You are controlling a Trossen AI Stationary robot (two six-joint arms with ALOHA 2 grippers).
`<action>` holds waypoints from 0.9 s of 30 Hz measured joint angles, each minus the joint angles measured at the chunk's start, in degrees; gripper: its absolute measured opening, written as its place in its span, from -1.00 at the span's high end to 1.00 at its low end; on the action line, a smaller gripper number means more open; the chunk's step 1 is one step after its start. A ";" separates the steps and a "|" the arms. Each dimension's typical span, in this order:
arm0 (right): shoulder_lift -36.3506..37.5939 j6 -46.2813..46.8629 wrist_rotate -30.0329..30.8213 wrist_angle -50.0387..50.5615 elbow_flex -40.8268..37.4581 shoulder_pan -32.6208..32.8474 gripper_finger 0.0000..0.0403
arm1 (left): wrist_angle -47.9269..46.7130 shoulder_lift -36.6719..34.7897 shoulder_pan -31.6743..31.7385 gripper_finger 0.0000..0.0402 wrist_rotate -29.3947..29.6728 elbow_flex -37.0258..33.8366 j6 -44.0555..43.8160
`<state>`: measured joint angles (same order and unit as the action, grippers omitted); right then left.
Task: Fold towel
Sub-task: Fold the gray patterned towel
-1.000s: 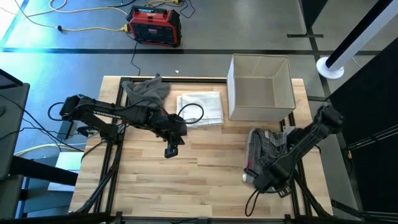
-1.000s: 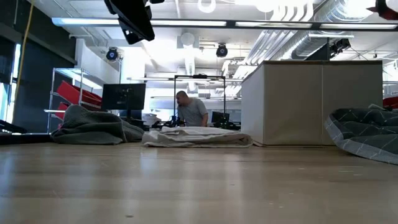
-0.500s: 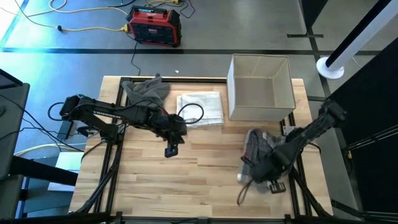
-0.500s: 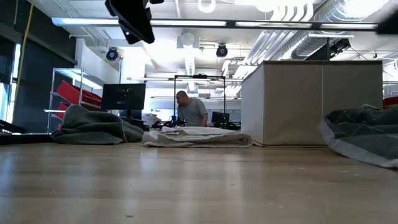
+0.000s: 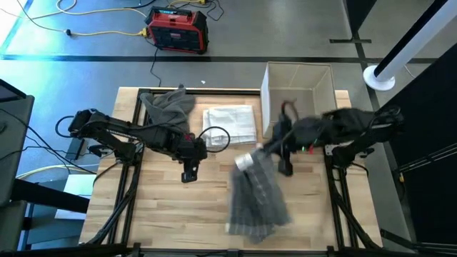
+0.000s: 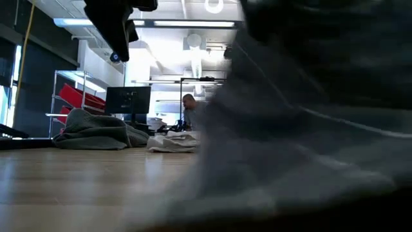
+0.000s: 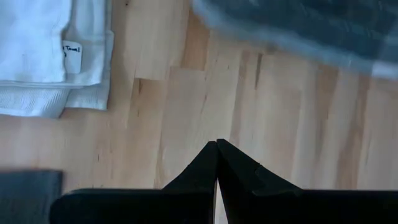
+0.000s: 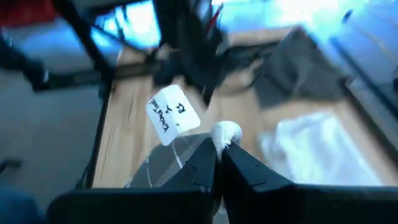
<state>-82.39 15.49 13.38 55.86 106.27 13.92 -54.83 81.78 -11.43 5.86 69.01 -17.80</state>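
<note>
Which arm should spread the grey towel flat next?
Right. Its end effector is shut on the grey towel, hanging over mid-table. The left end effector is shut, empty, beside it.

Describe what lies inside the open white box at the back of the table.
From the high view, the white box shows only bare inner walls and floor; the right arm crosses its front edge, hiding that strip.
</note>
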 joint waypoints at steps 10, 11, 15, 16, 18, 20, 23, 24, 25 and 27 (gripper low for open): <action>-0.11 -4.39 -4.31 -2.43 1.34 -2.14 1.00 | -0.01 0.00 -1.51 1.00 3.75 0.00 -0.14; -0.11 -4.88 -5.70 -3.06 1.54 -1.94 1.00 | -0.01 0.00 -1.50 1.00 3.79 0.00 -0.13; -0.11 -6.88 -10.58 -6.69 2.68 -1.10 1.00 | -0.02 0.00 -1.49 1.00 3.94 0.00 -0.11; -0.08 -7.59 -10.60 -9.64 3.42 -0.91 1.00 | -0.02 0.00 -1.49 1.00 4.04 0.00 -0.11; 0.00 -9.37 -10.59 -15.97 4.80 -0.63 1.00 | -0.01 0.00 -1.49 1.00 4.86 0.00 0.14; 0.02 -11.19 -10.58 -22.72 5.91 -0.66 1.00 | 0.03 -0.02 -1.48 1.00 5.46 0.00 0.35; 0.02 -14.00 -10.62 -33.16 6.99 -0.78 1.00 | 0.20 -0.02 -1.34 1.00 5.90 0.00 0.35; 0.02 -14.63 -10.62 -36.28 7.22 -0.78 1.00 | 0.22 -0.02 -1.34 1.00 5.91 0.00 0.35; 0.06 -15.29 -10.62 -38.79 7.37 -0.78 1.00 | 0.22 -0.02 -1.34 1.00 6.01 0.00 0.35; 0.11 -15.93 -10.62 -42.24 7.44 -0.80 1.00 | 0.22 -0.02 -1.34 1.00 6.42 0.00 0.19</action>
<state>-82.28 -0.44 2.76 13.62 113.71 13.13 -54.61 81.76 -12.78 12.28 69.01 -17.61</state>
